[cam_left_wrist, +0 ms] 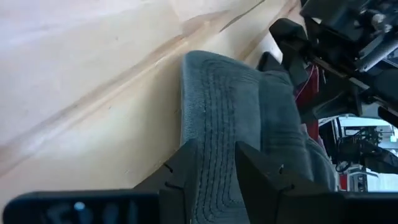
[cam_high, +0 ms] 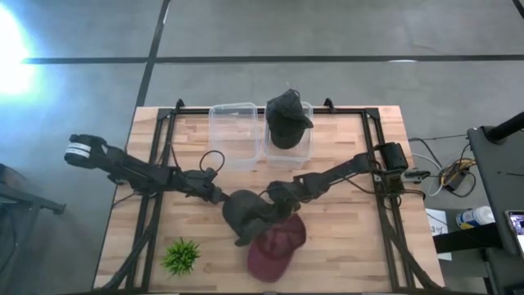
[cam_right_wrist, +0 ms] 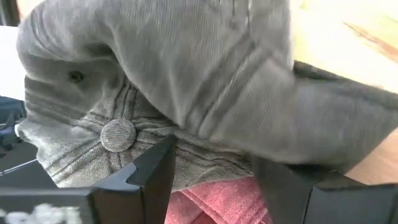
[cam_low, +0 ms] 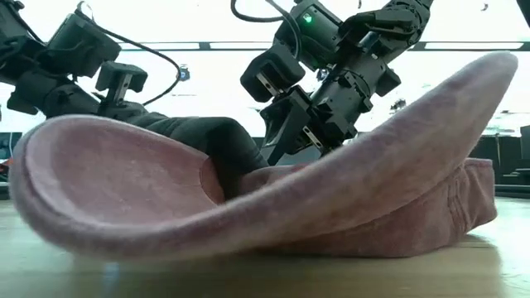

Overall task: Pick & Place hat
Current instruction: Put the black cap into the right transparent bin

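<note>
A dark grey cap [cam_high: 246,211] lies mid-table, its edge against a maroon cap [cam_high: 277,246] that rests on the wood near the table's near edge and fills the low view [cam_low: 248,207]. My left gripper [cam_high: 223,199] comes from the left and is part open at the grey cap's brim. My right gripper [cam_high: 274,197] comes from the right and is open [cam_right_wrist: 211,162]. Its fingers stand on either side of the grey cap's crown, near the top button [cam_right_wrist: 118,135]. A third, black cap [cam_high: 286,119] sits in the right-hand clear bin. My left gripper [cam_left_wrist: 214,165] has its two fingers apart at the grey cap's stitched brim [cam_left_wrist: 211,124], coming nearly level from the table's left. The cap's far part rests on the table and against the maroon cap. Whether my right gripper touches the crown cloth [cam_right_wrist: 205,158], I cannot tell.
Two clear plastic bins stand side by side at the table's far edge, the left one [cam_high: 233,131] and the right one [cam_high: 308,146]. A small green plant [cam_high: 182,256] stands near the near-left corner. Cables and gear lie off the table's right side.
</note>
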### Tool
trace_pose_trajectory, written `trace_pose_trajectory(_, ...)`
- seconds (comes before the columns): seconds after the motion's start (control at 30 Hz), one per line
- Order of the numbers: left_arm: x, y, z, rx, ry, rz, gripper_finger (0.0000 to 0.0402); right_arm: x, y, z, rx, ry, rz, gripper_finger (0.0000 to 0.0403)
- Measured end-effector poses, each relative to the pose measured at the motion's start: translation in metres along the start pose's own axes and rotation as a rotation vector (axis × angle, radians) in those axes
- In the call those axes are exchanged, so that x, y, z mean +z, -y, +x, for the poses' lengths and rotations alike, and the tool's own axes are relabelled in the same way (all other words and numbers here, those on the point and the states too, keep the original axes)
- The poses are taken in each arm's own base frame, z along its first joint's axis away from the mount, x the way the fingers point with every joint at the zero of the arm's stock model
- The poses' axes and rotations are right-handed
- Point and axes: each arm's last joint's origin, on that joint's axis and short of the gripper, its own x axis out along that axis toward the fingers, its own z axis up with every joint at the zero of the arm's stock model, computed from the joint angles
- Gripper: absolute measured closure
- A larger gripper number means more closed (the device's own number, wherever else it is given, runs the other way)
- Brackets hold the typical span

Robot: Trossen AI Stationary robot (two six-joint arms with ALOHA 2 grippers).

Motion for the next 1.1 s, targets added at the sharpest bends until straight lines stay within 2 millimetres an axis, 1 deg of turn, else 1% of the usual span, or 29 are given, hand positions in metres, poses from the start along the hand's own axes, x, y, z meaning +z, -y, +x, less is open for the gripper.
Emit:
trace_pose_trajectory(0.17, -0.004, -0.011, -0.004, 0.118, -0.044, 0.024, 0.0300, -0.001, 0.001, 0.000, -0.010, -0.018, -0.001, 0.0200)
trace_pose_trajectory(0.43, -0.003, -0.009, -0.004, 0.089, -0.038, 0.010, 0.0300, 0.001, 0.002, 0.000, -0.008, -0.027, -0.007, 0.0200)
trace_pose_trajectory(0.53, -0.001, -0.003, -0.002, 0.025, -0.013, 0.010, 0.0300, 0.002, 0.003, -0.001, -0.008, -0.027, -0.009, 0.0200)
trace_pose_trajectory(0.73, 0.003, 0.009, 0.004, -0.039, -0.009, 0.011, 0.0300, 0.011, 0.005, -0.003, -0.005, -0.025, 0.001, 0.0200)
trace_pose_trajectory(0.87, 0.008, 0.026, 0.009, -0.141, -0.026, 0.064, 0.0300, 0.018, 0.006, -0.006, 0.002, -0.008, 0.005, 0.0200)
trace_pose_trajectory(1.03, 0.011, 0.038, 0.016, -0.158, -0.048, 0.120, 0.0301, 0.026, 0.001, -0.008, 0.010, 0.028, -0.023, 0.0199)
trace_pose_trajectory(1.1, 0.012, 0.041, 0.016, -0.151, -0.055, 0.127, 0.0308, 0.027, -0.002, -0.011, 0.015, 0.031, -0.051, 0.0199)
